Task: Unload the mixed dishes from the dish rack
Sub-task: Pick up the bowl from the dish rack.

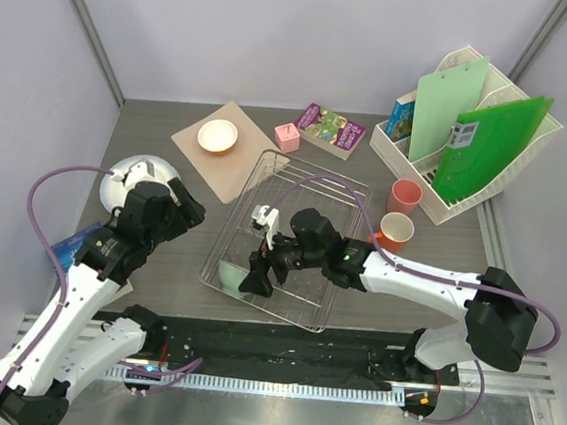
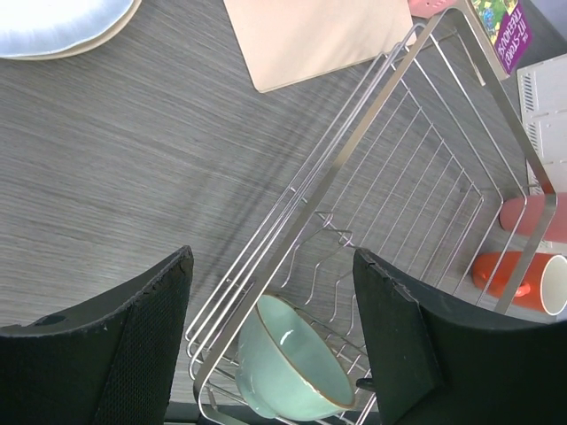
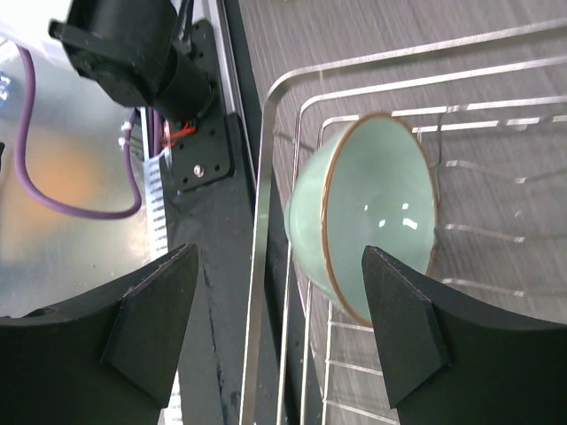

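Right gripper (image 3: 279,252) hangs over the mint-green bowl (image 3: 381,212) leaning in the near-left corner of the dish rack (image 1: 338,191), jaws apart, probably to take it; left gripper (image 2: 273,257) hovers open-jawed, empty.

The dish rack (image 1: 294,309) sits mid-desk with a bowl (image 1: 228,270) tipped on its side in its near left corner, and a stack of plates (image 1: 116,181) lies on the desk to the rack's left. Behind the rack, a mat (image 1: 237,173) carries a smaller bowl (image 1: 217,136), with a cube (image 1: 287,137) and then a book (image 1: 330,131) to its right. Two cups (image 1: 406,196) stand just beside the rack's right edge, one behind the other, in front of the file organizer (image 1: 403,174) at the far right.
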Controlling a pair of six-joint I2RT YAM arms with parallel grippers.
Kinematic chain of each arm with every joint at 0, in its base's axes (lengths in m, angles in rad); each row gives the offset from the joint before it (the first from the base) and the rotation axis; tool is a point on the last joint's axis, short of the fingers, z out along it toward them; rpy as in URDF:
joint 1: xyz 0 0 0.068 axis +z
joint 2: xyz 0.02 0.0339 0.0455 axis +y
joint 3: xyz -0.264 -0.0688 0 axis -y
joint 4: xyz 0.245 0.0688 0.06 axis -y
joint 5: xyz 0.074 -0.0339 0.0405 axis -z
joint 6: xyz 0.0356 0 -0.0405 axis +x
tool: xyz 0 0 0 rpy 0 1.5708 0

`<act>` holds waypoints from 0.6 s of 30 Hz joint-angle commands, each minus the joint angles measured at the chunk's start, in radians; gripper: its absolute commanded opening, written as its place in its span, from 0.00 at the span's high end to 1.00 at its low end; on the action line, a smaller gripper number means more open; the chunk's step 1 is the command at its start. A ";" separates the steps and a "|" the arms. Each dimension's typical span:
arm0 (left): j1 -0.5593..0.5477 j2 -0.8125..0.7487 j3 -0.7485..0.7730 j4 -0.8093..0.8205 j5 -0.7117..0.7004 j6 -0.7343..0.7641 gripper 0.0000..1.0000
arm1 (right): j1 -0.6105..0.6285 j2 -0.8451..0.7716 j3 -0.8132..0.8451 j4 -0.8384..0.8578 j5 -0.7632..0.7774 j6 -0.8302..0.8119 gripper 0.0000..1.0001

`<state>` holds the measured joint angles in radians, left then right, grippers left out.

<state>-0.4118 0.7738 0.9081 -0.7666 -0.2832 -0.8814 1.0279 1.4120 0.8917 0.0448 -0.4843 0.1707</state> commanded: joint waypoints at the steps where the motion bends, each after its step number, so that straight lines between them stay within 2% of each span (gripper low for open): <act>1: 0.002 -0.024 -0.018 0.003 -0.031 0.012 0.27 | 0.001 0.021 0.052 0.086 0.024 -0.028 0.21; 9: 0.002 -0.015 -0.057 0.024 0.006 -0.004 0.28 | 0.001 0.133 0.056 0.069 -0.010 -0.048 0.25; 11: 0.002 -0.016 -0.061 0.027 0.010 -0.005 0.28 | 0.000 0.145 0.058 0.064 -0.017 -0.050 0.33; 12: 0.002 -0.016 -0.067 0.029 0.012 -0.008 0.28 | 0.000 0.151 0.056 0.063 -0.020 -0.050 0.42; 14: 0.001 -0.016 -0.072 0.032 0.016 -0.010 0.28 | 0.001 0.153 0.058 0.060 -0.017 -0.050 0.52; 15: 0.002 -0.015 -0.077 0.033 0.019 -0.010 0.28 | 0.000 0.151 0.058 0.058 -0.013 -0.050 0.60; 18: 0.002 -0.013 -0.084 0.041 0.029 -0.013 0.28 | 0.000 0.136 0.059 0.049 -0.010 -0.051 0.73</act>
<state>-0.4118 0.7620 0.8322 -0.7624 -0.2657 -0.8845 1.0283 1.5772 0.9234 0.0784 -0.5011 0.1318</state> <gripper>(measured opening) 0.724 0.352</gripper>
